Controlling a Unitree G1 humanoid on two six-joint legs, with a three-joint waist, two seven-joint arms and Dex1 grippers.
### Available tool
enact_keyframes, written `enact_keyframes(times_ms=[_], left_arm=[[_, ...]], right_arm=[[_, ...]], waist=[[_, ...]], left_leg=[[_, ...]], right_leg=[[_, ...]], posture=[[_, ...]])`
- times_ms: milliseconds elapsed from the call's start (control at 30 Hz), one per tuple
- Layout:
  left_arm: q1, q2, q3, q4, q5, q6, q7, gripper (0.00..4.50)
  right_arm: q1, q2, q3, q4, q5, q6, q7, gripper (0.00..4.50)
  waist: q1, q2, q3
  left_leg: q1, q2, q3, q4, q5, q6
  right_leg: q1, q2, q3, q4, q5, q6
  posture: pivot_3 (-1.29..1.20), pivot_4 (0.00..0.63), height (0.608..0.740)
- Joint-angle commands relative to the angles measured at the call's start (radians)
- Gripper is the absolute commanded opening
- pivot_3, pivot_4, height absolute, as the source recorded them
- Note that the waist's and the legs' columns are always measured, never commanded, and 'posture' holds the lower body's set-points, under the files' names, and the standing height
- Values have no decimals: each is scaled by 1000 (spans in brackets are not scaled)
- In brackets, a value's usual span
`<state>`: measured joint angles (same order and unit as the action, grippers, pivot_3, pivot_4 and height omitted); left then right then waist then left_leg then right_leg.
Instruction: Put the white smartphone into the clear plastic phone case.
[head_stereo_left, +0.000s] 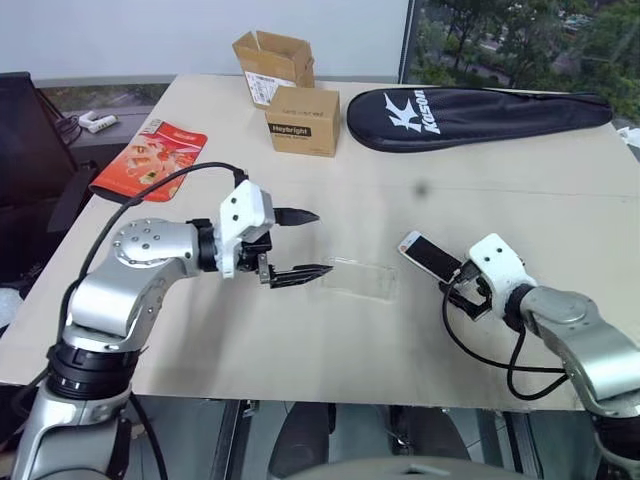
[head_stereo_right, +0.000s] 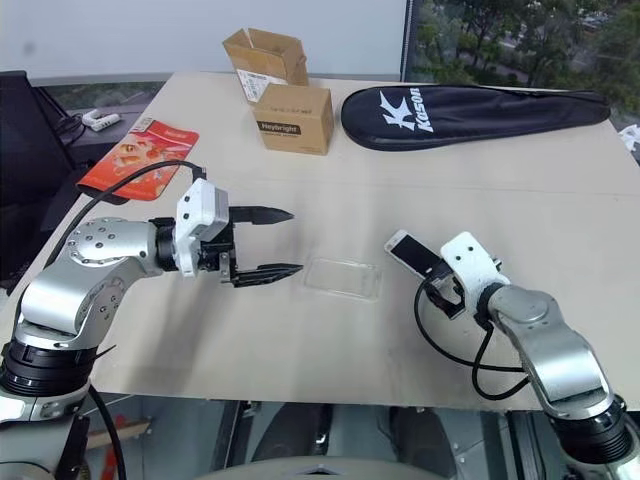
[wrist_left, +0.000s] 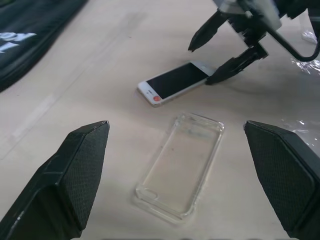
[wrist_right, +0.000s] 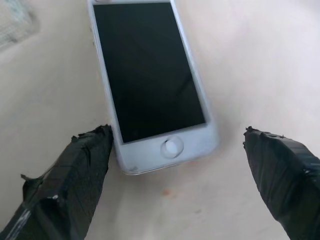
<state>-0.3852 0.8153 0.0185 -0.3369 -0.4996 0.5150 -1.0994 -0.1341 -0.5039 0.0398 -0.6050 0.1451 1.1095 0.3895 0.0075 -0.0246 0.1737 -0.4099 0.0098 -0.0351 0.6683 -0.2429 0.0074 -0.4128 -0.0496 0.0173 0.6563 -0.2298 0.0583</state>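
Left eye view: the clear plastic phone case (head_stereo_left: 358, 278) lies flat mid-table. The white smartphone (head_stereo_left: 428, 255) rests just right of it, screen up. Left gripper (head_stereo_left: 300, 243) hovers beside the case, fingers apart; right gripper (wrist_right: 175, 165) straddles the phone's end, fingers spread.

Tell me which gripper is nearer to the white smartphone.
Right. The right gripper sits open at one end of the white smartphone, fingers either side of it. The left gripper hovers open beyond the clear plastic phone case, farther from the phone.
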Motion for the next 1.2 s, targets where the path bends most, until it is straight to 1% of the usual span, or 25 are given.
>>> enact_keyframes(times_ms=[33,67,200,300,400,567,600,700,1000,1200], left_arm=[[1,12,2,-33,-8,-5,-7,4476],[2,13,3,-35,-8,-3,-8,4476],[6,23,13,-30,-8,0,-14,4476],[8,32,16,-25,-6,-3,-16,4476],[12,36,19,-26,-7,-3,-10,4476],[28,42,33,-49,-20,12,3,4476],[32,44,36,-54,-21,14,3,4476],[39,50,44,-60,-24,20,4,4476],[41,67,29,-56,-17,19,-8,4476],[49,77,28,-55,-13,14,-12,4476]], right_arm=[[32,30,-42,61,27,-103,10,4500],[44,33,-46,87,36,-151,29,4500],[74,-36,-21,221,40,-413,176,4500],[51,-55,-33,356,61,-584,275,4500],[4,-56,-43,505,96,-713,382,4500],[-61,-28,-29,672,125,-799,479,4500],[-68,-23,-24,696,125,-815,495,4500],[-87,-8,-9,747,125,-859,537,4500],[-178,25,45,867,50,-977,562,4500],[-191,26,61,886,39,-985,589,4500]], waist=[[-9,0,0],[-12,0,0],[-23,0,0],[-23,0,0],[-25,0,0],[-36,0,0],[-38,0,0],[-48,-1,-1],[-68,-3,-2],[-76,-3,-1]], left_leg=[[0,0,0,0,0,0],[1,0,1,0,0,0],[1,0,2,0,0,0],[2,0,2,-1,0,0],[4,1,3,-2,0,0],[13,1,5,-4,0,0],[13,2,5,-4,0,0],[15,2,5,-4,0,0],[19,6,10,-4,0,0],[24,10,10,-6,0,0]], right_leg=[[0,0,0,0,0,0],[0,0,1,0,0,0],[0,0,2,0,0,0],[1,0,2,0,0,0],[1,1,3,0,0,0],[7,1,6,0,-1,-1],[8,2,6,0,-2,-3],[8,2,6,1,-2,-3],[9,5,11,2,-1,-4],[10,10,16,2,-1,-4]], posture=[[0,150,740],[0,150,740],[0,150,740],[0,150,740],[0,150,740],[0,150,740],[0,150,740],[0,150,740],[0,150,740],[0,150,740]])
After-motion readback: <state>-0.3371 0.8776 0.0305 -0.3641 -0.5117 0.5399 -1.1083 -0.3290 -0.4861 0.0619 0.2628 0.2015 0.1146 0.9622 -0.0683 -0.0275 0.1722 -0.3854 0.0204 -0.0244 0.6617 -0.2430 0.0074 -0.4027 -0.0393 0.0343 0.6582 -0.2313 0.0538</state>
